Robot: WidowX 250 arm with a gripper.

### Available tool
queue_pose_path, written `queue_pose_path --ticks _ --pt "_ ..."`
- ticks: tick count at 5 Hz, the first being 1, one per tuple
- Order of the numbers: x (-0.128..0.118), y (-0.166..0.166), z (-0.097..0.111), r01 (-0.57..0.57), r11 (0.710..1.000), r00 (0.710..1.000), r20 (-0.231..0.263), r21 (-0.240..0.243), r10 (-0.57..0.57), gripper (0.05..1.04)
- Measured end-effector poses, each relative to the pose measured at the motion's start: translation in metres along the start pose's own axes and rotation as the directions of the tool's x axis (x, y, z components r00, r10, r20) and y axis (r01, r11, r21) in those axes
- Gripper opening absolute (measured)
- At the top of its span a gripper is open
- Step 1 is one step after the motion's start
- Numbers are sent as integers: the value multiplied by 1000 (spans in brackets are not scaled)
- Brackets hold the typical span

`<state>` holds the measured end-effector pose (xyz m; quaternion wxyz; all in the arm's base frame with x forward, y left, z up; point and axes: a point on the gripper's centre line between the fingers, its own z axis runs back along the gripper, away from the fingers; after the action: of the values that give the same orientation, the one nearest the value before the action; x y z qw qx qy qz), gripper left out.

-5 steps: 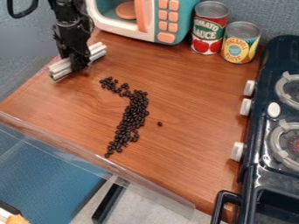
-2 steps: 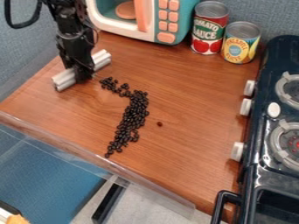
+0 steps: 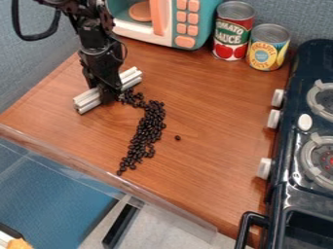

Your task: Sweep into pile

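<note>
The gripper (image 3: 109, 93) hangs low over the upper left part of the table, shut on a pale, ridged bar (image 3: 132, 78) whose two ends stick out on either side of it. The bar lies slantwise, close to the wood. Right beside the bar's right side begins a trail of small dark beans (image 3: 148, 127), its upper end partly hidden by the gripper. The trail bends and runs down toward the front edge. One single bean (image 3: 177, 138) lies apart, to the right of the trail.
A toy microwave (image 3: 185, 24) stands at the back, with a tomato sauce can (image 3: 232, 32) and a pineapple can (image 3: 267, 47) beside it. Along the right is a dark toy stove (image 3: 300, 146) with white knobs. A clear rail (image 3: 104, 176) edges the wooden table's (image 3: 214, 180) front.
The gripper and the bar have moved right and toward the front, up to the trail's upper end. The beans look much the same.
</note>
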<state>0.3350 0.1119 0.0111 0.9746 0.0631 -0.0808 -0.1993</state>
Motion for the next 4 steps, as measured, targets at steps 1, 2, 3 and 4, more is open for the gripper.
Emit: queue_pose_path --ticks 1,2,3,4 --pt "0 -13 1 20 1000 1000 12 -5 -20 382" --pt "0 -31 4 51 999 999 12 -13 -51 383" --pt "-1 -45 6 76 997 997 25 -20 -76 383" --pt "-2 -57 9 97 995 995 33 -30 -96 383"
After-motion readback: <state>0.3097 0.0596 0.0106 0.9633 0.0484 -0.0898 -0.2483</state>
